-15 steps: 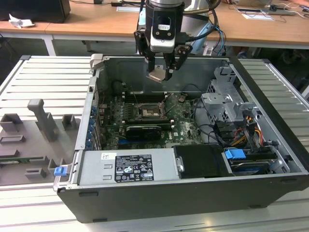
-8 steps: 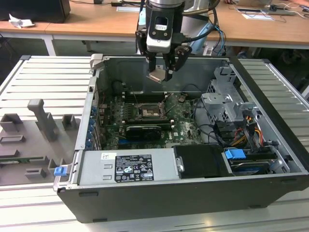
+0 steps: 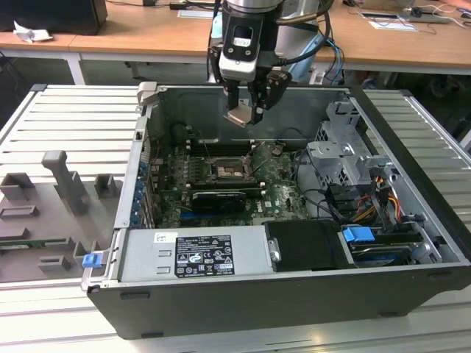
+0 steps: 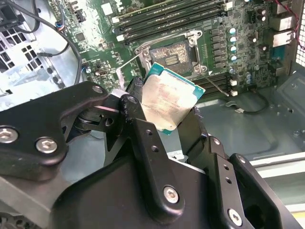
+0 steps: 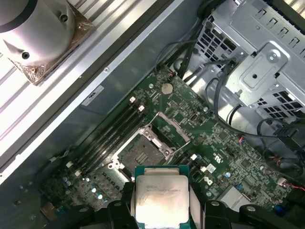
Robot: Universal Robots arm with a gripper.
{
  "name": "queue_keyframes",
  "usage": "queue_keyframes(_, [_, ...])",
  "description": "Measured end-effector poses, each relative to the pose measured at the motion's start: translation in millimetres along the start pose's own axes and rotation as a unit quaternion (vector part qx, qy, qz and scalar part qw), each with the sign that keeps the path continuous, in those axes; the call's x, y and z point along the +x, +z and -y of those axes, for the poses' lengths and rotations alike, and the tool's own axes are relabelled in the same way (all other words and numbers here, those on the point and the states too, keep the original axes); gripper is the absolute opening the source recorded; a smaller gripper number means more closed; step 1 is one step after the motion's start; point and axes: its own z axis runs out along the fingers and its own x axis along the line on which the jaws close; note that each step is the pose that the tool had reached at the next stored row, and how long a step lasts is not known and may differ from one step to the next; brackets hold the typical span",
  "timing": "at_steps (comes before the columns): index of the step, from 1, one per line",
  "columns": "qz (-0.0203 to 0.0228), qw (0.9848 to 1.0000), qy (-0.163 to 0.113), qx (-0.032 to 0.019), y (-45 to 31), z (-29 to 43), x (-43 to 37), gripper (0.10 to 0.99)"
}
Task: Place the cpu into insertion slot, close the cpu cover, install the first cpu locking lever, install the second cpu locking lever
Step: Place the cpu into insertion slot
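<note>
While tool (image 4: 164, 102) grips cpu (image 5: 162, 200), metal top tilted, above insertion slot (image 5: 138, 151)

Robotics lab or electronics workshop. An open desktop computer case (image 3: 294, 309) lies on a slatted metal bench (image 3: 73, 110), with grey moulded fixtures (image 3: 65, 176) at the exterior view's left. Wooden benches (image 3: 147, 37) behind carry papers (image 3: 390, 22). An industrial robot arm (image 3: 246, 37) hangs over the bare green motherboard (image 3: 283, 195).

Showing pale silvery-beige, edged in teal green, on the cpu (image 4: 169, 98); matt black on the gripper (image 4: 166, 109); dark centre and silvery rim on the insertion slot (image 4: 172, 53); green across the motherboard (image 5: 224, 138); bright blue on a drive clip (image 3: 358, 236).
</note>
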Motion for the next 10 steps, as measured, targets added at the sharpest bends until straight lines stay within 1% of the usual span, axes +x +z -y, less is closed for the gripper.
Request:
queue_keyframes(5, [0.0023, 0.9996, 0.027, -0.0006, 0.9, 0.1, 0.0, 0.537])
queue_keyframes(10, [0.0038, 0.9991, 0.043, -0.001, 1.4, 0.1, 0.0, 0.537])
